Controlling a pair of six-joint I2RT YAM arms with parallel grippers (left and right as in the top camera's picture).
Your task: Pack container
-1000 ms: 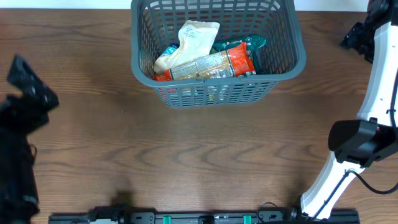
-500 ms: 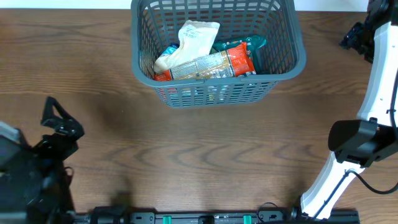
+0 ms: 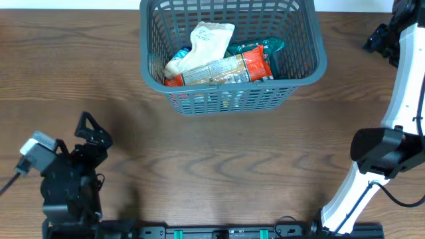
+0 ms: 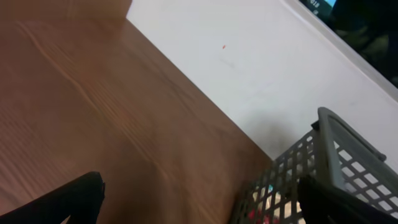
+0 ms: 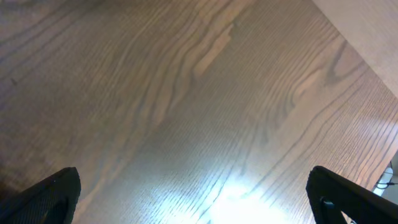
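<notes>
**Basket packed at 12 o'clock, both arms clear of it**

The basket stands on the bench at 12 o'clock in the overhead view, its far rim cut off by the top edge of the frame. It sits upright. At least four packets lie inside. A white pouch leans across the middle, running from 1 o'clock down toward 8 o'clock. An orange packet lies partly under the pouch along the near wall. A teal packet shows at the 3 o'clock side, partly hidden by the orange one.

The left arm is at 8 o'clock on the bench, well apart from the basket. The left fingers are spread wide and released, with nothing between them. Past them, the left wrist view shows bare wood, a pale surface beyond the bench edge, and one slotted corner of the basket at 4 o'clock in that frame.

The right arm rises along the 3 o'clock edge, and its dark end is at 2 o'clock, also well clear of the basket. The right fingers are likewise released and wide apart. In the right wrist view their tips sit in the two lower corners of the frame, with only wood grain and a bright glare patch between them.
</notes>
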